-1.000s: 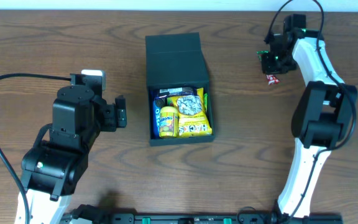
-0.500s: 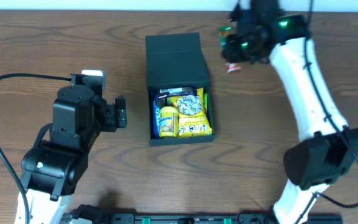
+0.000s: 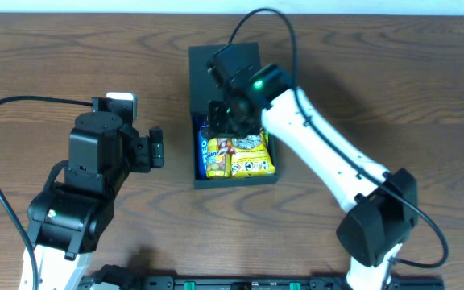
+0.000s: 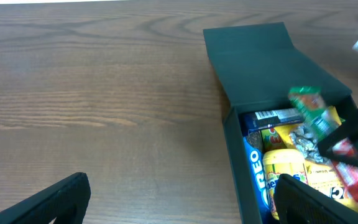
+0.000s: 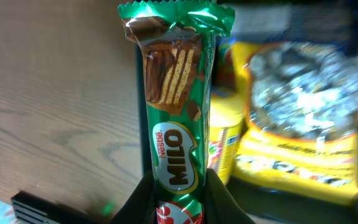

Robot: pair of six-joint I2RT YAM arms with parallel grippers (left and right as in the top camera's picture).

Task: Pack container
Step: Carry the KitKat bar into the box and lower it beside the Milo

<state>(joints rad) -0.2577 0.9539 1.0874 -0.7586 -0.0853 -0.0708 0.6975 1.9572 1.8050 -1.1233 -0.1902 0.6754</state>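
Hanging over the container (image 3: 236, 182), R tool (image 3: 229, 113) pinches a Milo bar (image 5: 178, 118) around the middle, jaws pressed onto the wrapper; both ends of the bar stick out past the fingertips. Container sits mid-worktop (image 3: 71, 56), btw the two arms, lid (image 3: 224, 68) flat open on the far side, cavity on the near side w/ packets in it: Oreo (image 3: 203, 149) along the L wall, yellow bags (image 3: 252, 165) filling most of the rest.

Key relation: bar is directly above the cavity, toward its hinge end, so the way in is straight down, w/ no sideways travel to speak of. In the R wrist view the bar's long axis runs parallel to a container side wall, bare worktop on one side of that wall, bags on the other. Bar looks just inside or right over that wall; can't tell which from this angle. Long axis thus approx matches the box's long axis, which suits a drop-in.

Judgement: little free floor left, so bar prob. lands on top of the bags or in a slot by the wall. If it's over the wall, it could catch the rim.

L tool (image 3: 156, 147) is spread wide, holding nothing, beside the container's L side & apart from it. R arm is plainly nearer.
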